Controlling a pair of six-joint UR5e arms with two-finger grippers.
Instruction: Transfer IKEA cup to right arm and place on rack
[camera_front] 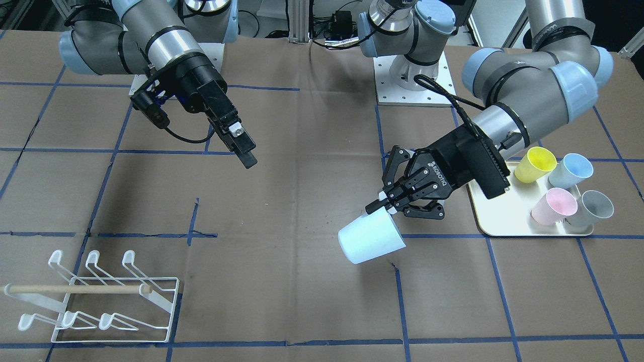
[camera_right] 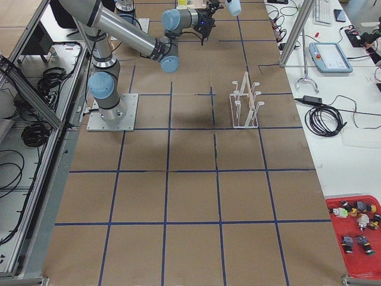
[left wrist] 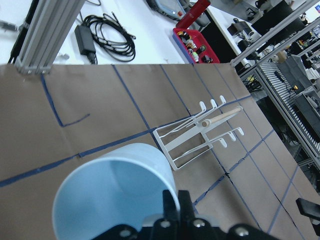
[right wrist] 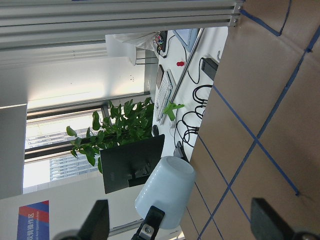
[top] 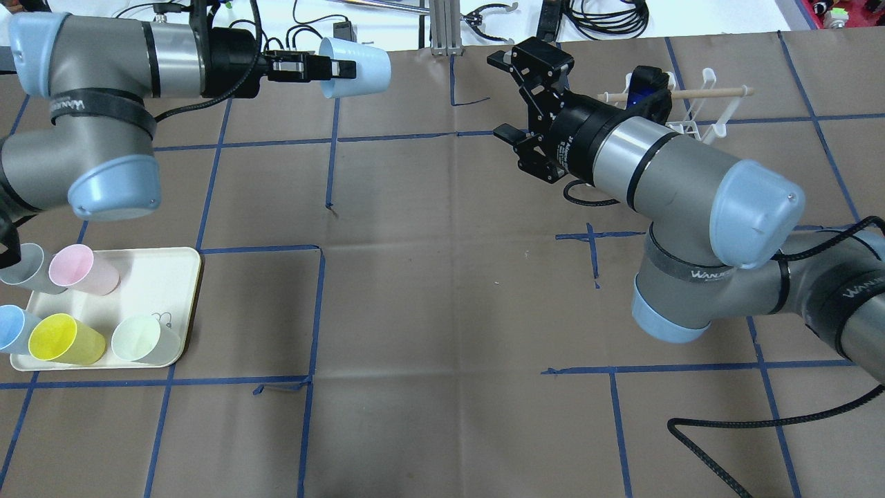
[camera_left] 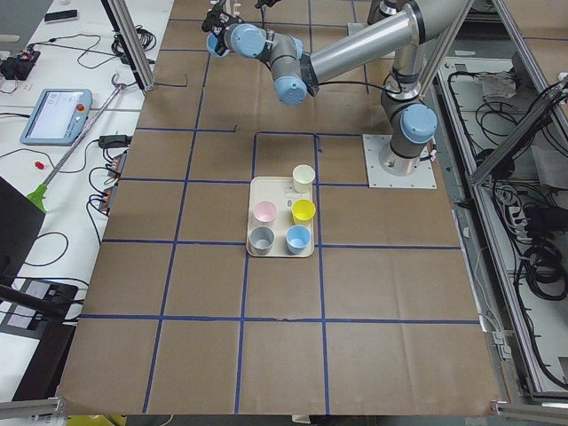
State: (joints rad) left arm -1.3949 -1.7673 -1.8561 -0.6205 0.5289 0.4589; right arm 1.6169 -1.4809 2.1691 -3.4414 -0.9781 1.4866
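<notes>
My left gripper [top: 339, 69] is shut on the rim of a light blue cup [top: 359, 67] and holds it sideways above the table, base pointing toward my right gripper [top: 499, 95]. The right gripper is open and empty, a gap away from the cup and facing it. In the front view the cup [camera_front: 371, 238] hangs from the left gripper [camera_front: 383, 205]. The right wrist view shows the cup [right wrist: 167, 187] between its spread fingertips [right wrist: 99, 217], farther off. The white wire rack [camera_front: 100, 301] stands behind the right arm, partly hidden in the overhead view [top: 698, 114].
A cream tray [top: 169, 277] at the left arm's side holds several cups: pink [top: 83, 268], yellow [top: 66, 339], pale green [top: 145, 340], with blue and grey ones at the edge. A black cable [top: 726, 422] lies on the table near the right arm.
</notes>
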